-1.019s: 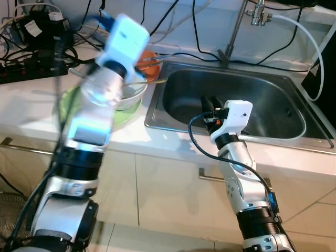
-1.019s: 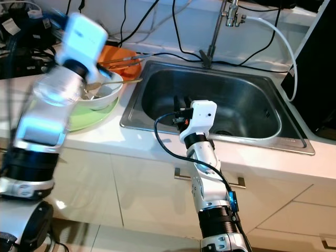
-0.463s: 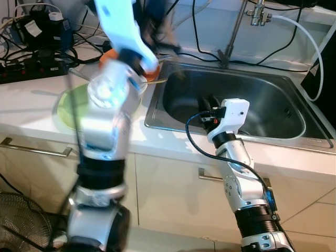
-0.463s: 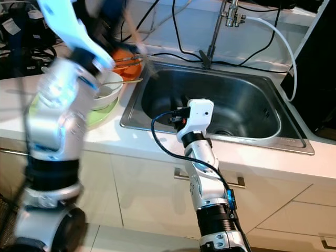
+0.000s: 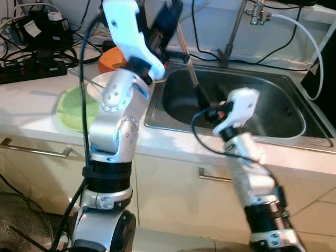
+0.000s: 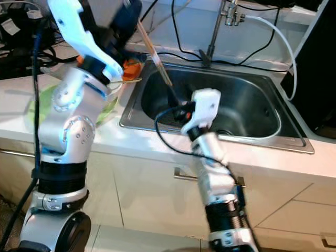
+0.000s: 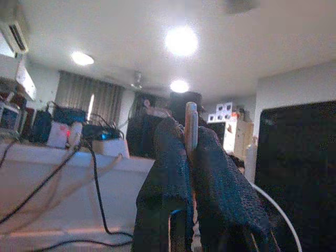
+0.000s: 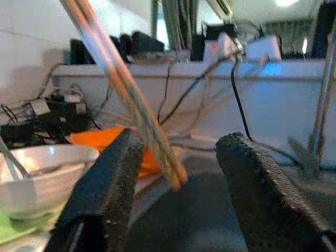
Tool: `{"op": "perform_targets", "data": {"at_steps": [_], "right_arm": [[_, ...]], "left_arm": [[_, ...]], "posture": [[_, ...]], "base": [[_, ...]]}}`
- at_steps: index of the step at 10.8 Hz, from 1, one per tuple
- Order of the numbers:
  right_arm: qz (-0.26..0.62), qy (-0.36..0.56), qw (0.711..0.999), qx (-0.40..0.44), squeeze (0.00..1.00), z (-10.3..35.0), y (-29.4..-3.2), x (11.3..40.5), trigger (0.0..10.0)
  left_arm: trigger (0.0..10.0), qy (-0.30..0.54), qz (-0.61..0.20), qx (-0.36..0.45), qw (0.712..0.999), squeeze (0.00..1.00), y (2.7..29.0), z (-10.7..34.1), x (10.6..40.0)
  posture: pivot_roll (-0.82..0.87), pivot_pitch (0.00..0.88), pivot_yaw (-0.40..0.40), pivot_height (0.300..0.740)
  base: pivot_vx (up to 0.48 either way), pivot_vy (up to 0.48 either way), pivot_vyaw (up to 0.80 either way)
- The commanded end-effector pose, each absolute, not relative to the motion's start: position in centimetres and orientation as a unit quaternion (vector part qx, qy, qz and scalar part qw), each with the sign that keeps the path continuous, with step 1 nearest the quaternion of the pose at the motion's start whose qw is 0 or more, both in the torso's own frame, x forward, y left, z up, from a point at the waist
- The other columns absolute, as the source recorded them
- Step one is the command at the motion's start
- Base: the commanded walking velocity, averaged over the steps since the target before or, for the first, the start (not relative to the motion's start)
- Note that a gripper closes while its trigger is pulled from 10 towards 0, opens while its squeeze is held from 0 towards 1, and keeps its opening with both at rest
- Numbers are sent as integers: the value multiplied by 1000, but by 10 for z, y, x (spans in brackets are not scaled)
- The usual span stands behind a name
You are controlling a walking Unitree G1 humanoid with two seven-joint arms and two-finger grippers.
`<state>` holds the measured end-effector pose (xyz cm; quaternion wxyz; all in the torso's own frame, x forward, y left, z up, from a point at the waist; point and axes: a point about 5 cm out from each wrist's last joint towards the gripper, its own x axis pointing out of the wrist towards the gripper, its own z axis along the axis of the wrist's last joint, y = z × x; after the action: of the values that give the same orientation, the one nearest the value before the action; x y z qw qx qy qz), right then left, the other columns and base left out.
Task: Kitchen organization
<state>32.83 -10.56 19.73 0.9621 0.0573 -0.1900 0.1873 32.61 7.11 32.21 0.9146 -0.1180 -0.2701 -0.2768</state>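
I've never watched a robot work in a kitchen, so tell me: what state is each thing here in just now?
left gripper: raised, shut on chopsticks
chopsticks: tilted, tips down over the sink
right gripper: open, at the sink, chopstick tips between its fingers
sink: no dishes seen
white bowl: upright, utensil inside
green plate: flat on counter

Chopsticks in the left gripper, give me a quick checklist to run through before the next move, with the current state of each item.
1. Grip: chopsticks pinched between the left gripper fingers: ok.
2. Pair together: both sticks lie side by side in the left wrist view: ok.
3. Tips: hanging over the sink, between the right gripper fingers, touching neither: ok.
4. Right gripper open to receive: ok.
5. Bowl and green plate clear of the sticks: ok.
6. Sink bottom free of dishes: ok.
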Motion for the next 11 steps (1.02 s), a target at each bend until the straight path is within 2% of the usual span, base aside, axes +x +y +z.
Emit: {"op": "perform_targets", "data": {"at_steps": [1,2,3,11], "right_arm": [[205,-204,956,57,1000,207,-102,326,10000],[213,-212,952,54,1000,212,-100,324,10000],[218,-215,951,55,0,214,-97,322,10000],[233,-202,950,58,0,209,-84,320,10000]], "left_arm": [[10000,-253,-298,-114,913,0,62,317,327],[10000,-249,-301,-112,914,0,60,315,328],[10000,-246,-306,-114,913,0,58,313,327],[10000,-220,-334,-102,911,0,48,300,322]], "posture": [[192,0,-38,740],[192,0,-38,740],[193,0,-35,740],[199,0,-45,740]], "base": [[0,0,0],[0,0,0],[0,0,0],[0,0,0]]}}
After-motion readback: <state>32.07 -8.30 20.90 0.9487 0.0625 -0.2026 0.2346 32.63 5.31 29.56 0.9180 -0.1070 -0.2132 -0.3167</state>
